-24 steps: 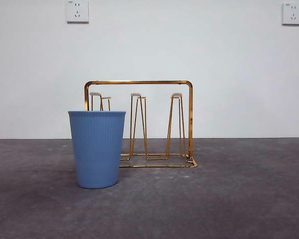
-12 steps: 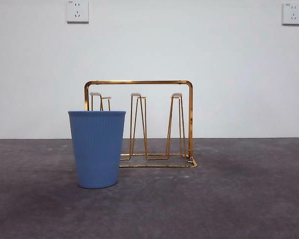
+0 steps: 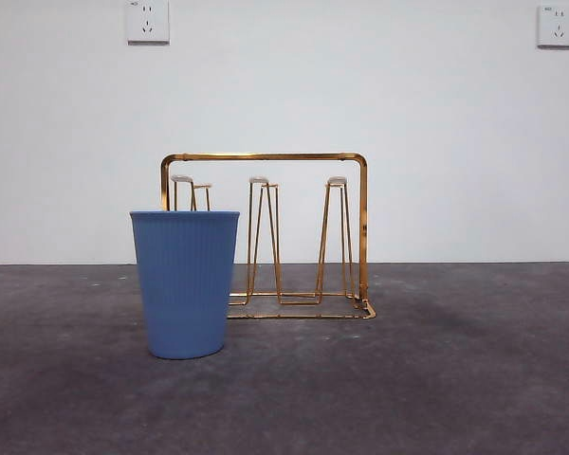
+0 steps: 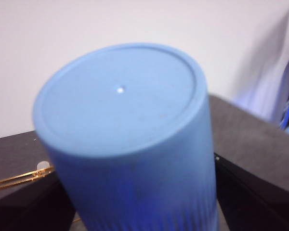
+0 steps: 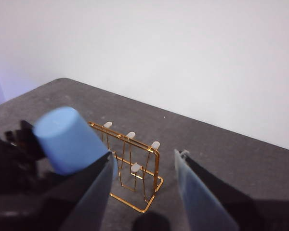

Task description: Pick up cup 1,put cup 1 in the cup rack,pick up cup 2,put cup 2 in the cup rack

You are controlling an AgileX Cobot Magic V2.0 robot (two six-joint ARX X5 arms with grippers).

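Two blue cups here. One blue ribbed cup (image 3: 185,284) stands upright on the dark tabletop (image 3: 455,379), mouth up, toward the near edge, just in front of the left end of the gold wire cup rack (image 3: 266,237) and overlapping it in the front view; touching or not, can't tell. Rack sits upright behind it toward the far edge near the white wall (image 3: 360,95), arched frame plus narrow prongs with pale tips, all prongs bare. Second blue cup (image 4: 130,144) is off the tabletop, clamped in the left pincer (image 4: 135,202), black jaws on either side of its ribbed wall, flat bottom facing the wrist camera. Right wrist view shows that same held cup (image 5: 67,139) tilted, up in the air beside the rack (image 5: 132,163). Right pincer (image 5: 144,192) is spread apart with nothing between its jaws, high above the tabletop. Two wall sockets (image 3: 147,21) up on the wall.
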